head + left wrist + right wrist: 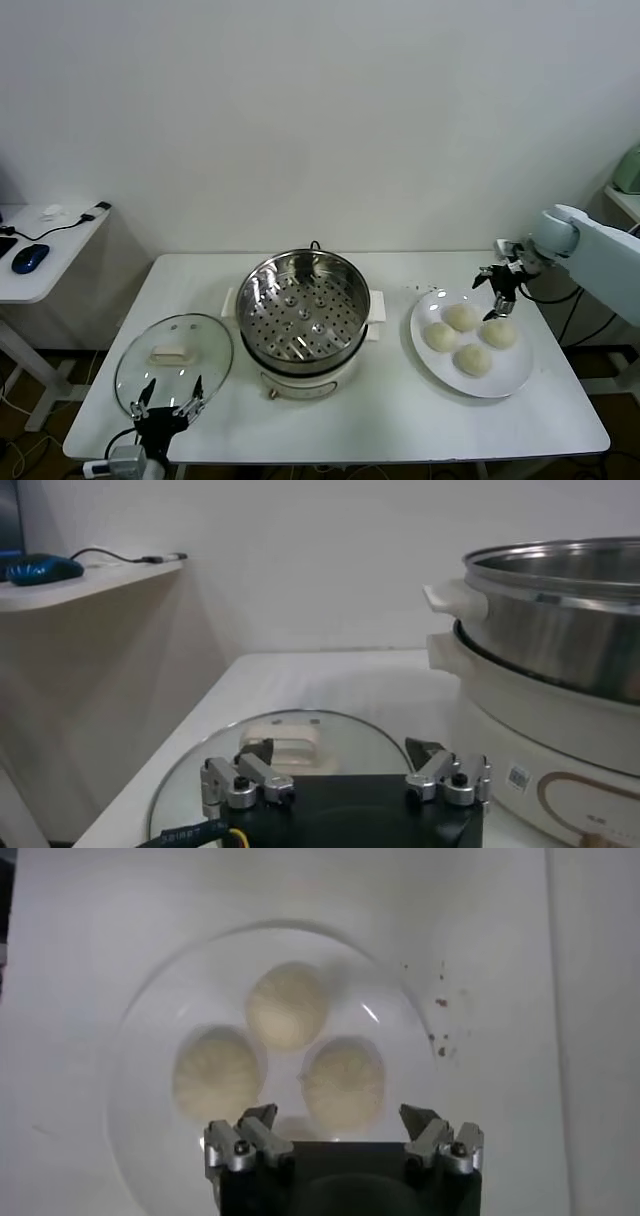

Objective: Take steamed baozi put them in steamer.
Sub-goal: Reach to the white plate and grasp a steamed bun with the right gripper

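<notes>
Looking down from the head camera, I have the steamer [303,310] at the middle of the white bench [400,420], its perforated basket floor bare. At about three o'clock from it sits the white plate [505,385], carrying four steamed baozi [472,359] in a tight cluster. My right gripper [498,297] hangs over the plate's far edge, at about twelve o'clock of the cluster; its jaws are spread wide and hold nothing. Through the right wrist camera I see three of the baozi [288,1006] beyond the fingertips [258,1118], apart from them, and a few dark specks [441,1003] on the bench beside the plate. At about nine o'clock from the steamer lies the flat glass lid [172,362] with its white knob [166,353]. My left gripper [167,402] waits at the lid's near edge, about six o'clock of the knob, jaws likewise wide apart and empty. A side table [40,255] with a blue mouse [30,257] stands off at ten o'clock.
</notes>
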`<state>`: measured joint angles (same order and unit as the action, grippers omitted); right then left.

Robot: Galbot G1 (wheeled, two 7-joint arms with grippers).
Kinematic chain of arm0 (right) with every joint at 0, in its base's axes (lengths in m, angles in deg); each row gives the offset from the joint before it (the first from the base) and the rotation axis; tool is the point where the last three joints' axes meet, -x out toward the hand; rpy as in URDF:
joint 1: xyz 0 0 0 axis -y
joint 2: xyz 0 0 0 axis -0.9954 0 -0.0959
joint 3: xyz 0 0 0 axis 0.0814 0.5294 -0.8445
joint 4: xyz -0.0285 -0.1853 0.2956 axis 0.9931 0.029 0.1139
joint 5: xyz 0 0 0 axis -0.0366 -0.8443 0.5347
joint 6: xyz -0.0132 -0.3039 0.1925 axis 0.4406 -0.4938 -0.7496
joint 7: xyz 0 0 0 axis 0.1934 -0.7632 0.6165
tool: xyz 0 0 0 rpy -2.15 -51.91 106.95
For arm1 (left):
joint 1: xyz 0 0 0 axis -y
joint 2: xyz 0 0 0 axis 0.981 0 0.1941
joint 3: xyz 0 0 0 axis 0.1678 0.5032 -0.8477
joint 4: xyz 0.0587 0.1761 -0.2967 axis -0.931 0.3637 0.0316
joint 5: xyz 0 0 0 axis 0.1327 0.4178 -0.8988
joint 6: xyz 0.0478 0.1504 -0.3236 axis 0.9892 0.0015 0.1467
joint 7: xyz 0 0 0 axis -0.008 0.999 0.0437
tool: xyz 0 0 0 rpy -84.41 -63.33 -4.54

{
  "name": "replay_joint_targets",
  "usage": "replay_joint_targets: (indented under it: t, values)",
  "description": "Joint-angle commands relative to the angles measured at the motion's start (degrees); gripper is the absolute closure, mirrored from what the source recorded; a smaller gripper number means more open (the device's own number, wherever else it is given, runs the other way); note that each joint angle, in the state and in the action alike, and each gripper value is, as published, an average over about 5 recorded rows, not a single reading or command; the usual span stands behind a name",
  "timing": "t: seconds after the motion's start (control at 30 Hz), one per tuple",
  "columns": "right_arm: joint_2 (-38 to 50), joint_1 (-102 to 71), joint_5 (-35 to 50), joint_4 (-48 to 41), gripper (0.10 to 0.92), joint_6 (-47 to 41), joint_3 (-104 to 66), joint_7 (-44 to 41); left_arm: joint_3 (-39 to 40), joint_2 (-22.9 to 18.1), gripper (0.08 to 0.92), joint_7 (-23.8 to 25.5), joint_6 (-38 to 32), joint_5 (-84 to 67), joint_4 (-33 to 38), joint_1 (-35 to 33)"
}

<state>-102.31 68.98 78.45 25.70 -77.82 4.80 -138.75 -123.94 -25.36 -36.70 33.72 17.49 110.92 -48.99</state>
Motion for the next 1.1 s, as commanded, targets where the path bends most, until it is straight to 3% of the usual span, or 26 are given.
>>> replay_joint_targets:
  t: [0.03, 0.67, 1.1]
  values:
    - [-6.5, -3.6, -3.2, -7.5, 0.203, -0.6, -0.5, -0.4, -0.1, 0.1, 0.177, 0.0, -0.3, 0.0, -0.4, -0.1]
    - [-10.7, -9.7, -10.9, -16.7, 0.203, 1.3, -11.0, 2.0, 0.1, 0.1, 0.177, -0.2, -1.1, 0.0, -1.1, -0.7]
    - [-10.4, -10.1, -9.8, -15.3, 0.289, 2.7, -11.7, 1.9, 0.3, 0.2, 0.177, -0.3, -1.5, 0.1, -1.2, -0.7]
